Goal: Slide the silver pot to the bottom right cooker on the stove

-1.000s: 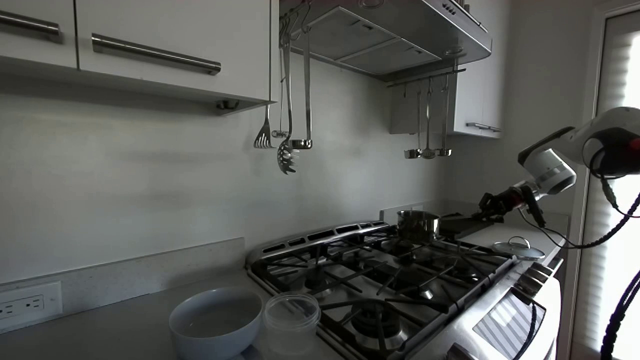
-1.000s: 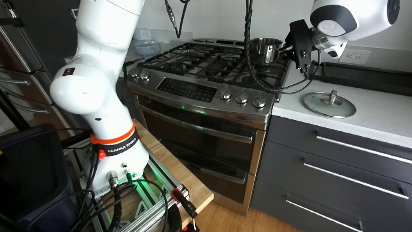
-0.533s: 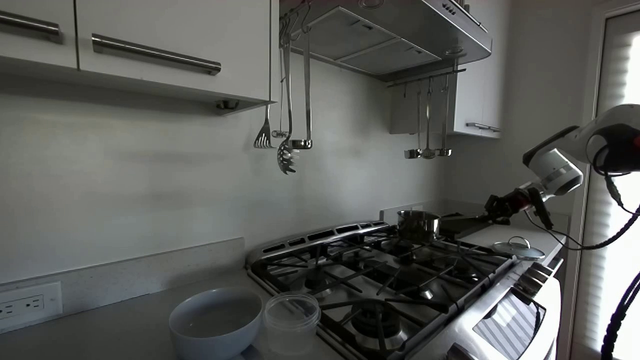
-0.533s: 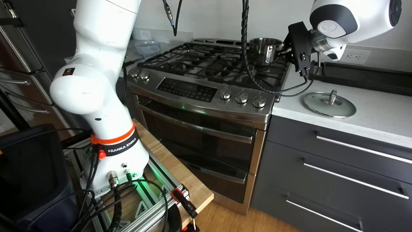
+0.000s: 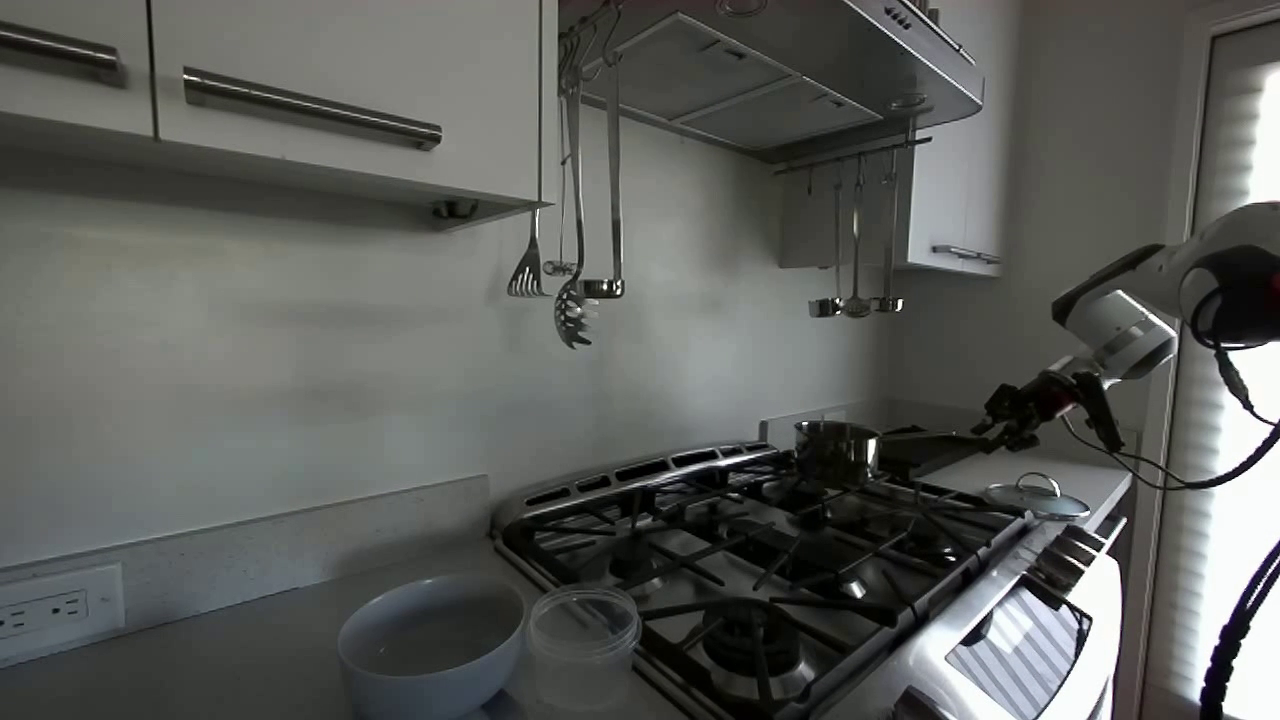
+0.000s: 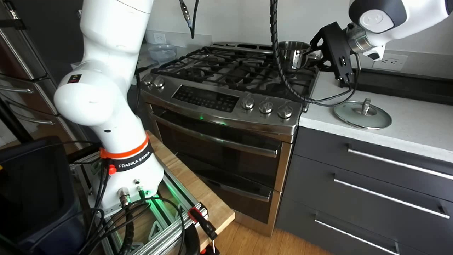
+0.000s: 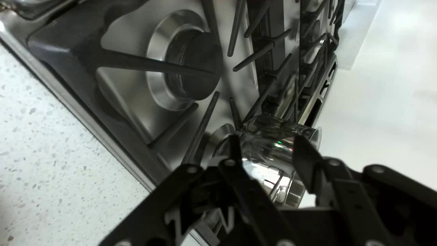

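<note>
One glass lid (image 6: 354,117) lies near me on the counter (image 6: 421,131), at four o'clock from the silver pot (image 6: 292,58). Next comes the front right burner (image 7: 203,51), at the pot's six o'clock. Beyond, the gripper (image 7: 267,147) stands spread beside the handle (image 5: 915,436); whether they touch, I can't tell. Farthest, the pot sits upright at two o'clock on the stove (image 6: 262,124).

White arm (image 6: 93,97), black gripper (image 7: 268,146)
</note>
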Controlling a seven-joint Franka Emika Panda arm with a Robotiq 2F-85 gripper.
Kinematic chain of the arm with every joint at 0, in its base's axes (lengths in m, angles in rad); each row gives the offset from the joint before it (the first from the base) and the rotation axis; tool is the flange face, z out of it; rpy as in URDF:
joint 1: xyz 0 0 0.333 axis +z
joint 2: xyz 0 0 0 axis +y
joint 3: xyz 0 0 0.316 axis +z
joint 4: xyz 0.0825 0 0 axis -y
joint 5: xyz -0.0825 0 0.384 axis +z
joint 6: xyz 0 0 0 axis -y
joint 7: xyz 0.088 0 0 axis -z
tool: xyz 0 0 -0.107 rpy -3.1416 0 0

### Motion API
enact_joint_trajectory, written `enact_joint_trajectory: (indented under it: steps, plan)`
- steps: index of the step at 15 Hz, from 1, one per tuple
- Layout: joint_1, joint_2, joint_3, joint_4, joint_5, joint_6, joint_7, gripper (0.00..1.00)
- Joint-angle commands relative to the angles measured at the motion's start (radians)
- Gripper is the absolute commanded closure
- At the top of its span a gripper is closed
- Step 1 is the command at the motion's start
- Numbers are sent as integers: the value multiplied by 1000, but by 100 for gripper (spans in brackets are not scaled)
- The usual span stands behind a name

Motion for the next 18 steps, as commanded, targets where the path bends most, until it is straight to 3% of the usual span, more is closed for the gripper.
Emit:
enact_joint_trajectory:
  steps: [1, 4, 11, 13, 15, 16, 18]
  plan:
    - [-11, 40, 9, 69, -6, 9, -8, 24]
    - [-11, 62, 25, 80, 64, 36, 65, 2]
    - [-17, 143, 75, 110, 276, 50, 138, 0]
    - [-15, 167, 81, 123, 319, 50, 140, 6]
    - [-13, 185, 83, 130, 353, 49, 144, 20]
    - [-13, 194, 84, 132, 370, 46, 147, 35]
    - [-12, 206, 84, 134, 393, 46, 153, 52]
